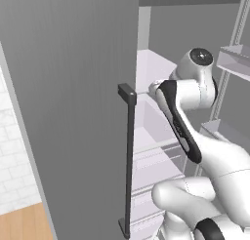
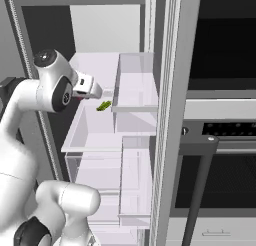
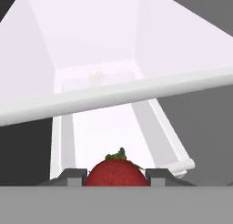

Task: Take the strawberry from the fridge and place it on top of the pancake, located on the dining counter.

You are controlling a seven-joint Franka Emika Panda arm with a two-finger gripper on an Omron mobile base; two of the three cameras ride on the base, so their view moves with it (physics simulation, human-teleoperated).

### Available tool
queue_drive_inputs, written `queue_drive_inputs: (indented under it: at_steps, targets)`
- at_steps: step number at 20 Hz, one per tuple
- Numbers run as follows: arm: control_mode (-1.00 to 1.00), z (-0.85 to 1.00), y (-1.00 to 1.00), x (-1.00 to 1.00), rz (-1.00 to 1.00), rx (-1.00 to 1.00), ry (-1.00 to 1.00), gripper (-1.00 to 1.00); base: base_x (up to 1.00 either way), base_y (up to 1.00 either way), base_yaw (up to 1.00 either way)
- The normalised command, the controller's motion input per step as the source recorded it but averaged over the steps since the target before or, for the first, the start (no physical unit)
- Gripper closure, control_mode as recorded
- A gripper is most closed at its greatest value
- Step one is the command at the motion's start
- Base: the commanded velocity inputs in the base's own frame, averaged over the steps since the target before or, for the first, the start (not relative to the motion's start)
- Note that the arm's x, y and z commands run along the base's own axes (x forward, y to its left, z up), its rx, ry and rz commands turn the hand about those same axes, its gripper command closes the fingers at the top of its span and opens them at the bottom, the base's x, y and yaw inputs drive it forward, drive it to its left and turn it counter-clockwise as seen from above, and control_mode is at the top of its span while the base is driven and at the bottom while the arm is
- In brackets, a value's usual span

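- Strawberry (image 3: 117, 173): red berry with a small green leaf cap on top, seen in the hand view sitting between the two dark fingertips (image 3: 73, 176), one on each side and touching it. It is inside the fridge, above a white shelf floor.
- Gripper (image 3: 116, 178): pinched onto the strawberry, its tips pressed against the berry's sides. In the right base view the hand (image 2: 89, 89) reaches into the fridge just above a shelf; the berry itself is too small to make out there.
- Fridge (image 1: 68, 97): tall matte grey unit, doors swung open. The left door fills much of the left base view, with a long dark vertical bar handle (image 1: 130, 161) on it. The white inside (image 2: 107, 35) shows shelves and clear bins.
- Shelf front (image 3: 113, 96): a white bar crossing the hand view at a slant, with a white-walled compartment behind it.
- Green item (image 2: 103, 106): small, lying on the fridge shelf just beside the hand in the right base view, apart from the fingers.
- Door bins (image 2: 134, 85): clear pale trays stacked one above another on the inside of the right door.
- Arm (image 1: 195, 136): white with dark joints, bent at the elbow and reaching forward into the open fridge.
- Oven (image 2: 220, 160): dark-fronted unit, to the right of the fridge.
- Floor (image 1: 24, 224): a patch of light wood at lower left, below a white tiled wall.
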Motion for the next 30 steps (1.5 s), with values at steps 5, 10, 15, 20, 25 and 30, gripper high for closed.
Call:
queue_drive_inputs:
  at_steps: [5, 10, 15, 20, 25, 30]
  targets:
    - [-1.0, 0.0, 0.0, -0.99, 0.0, 0.0, 0.0, 1.0, 0.0, 0.0, 0.0]
    - [-1.0, -0.01, 0.0, -0.69, 0.0, 0.0, 0.0, 1.0, 0.0, 0.0, 0.0]
    - [-1.0, -0.06, 0.03, -0.19, 0.0, 0.0, 0.01, 1.0, 0.0, 0.0, 0.0]
    - [-1.0, 0.0, 0.0, -0.01, 0.0, 0.0, 0.0, 1.0, 0.0, 0.0, 0.0]
    - [1.0, 0.0, 0.0, -0.18, 0.0, 0.0, -0.02, 1.0, -0.57, 0.03, 0.0]
    - [1.0, 0.0, 0.0, 0.0, 0.0, 0.0, 0.0, 1.0, -1.0, 0.34, 0.0]
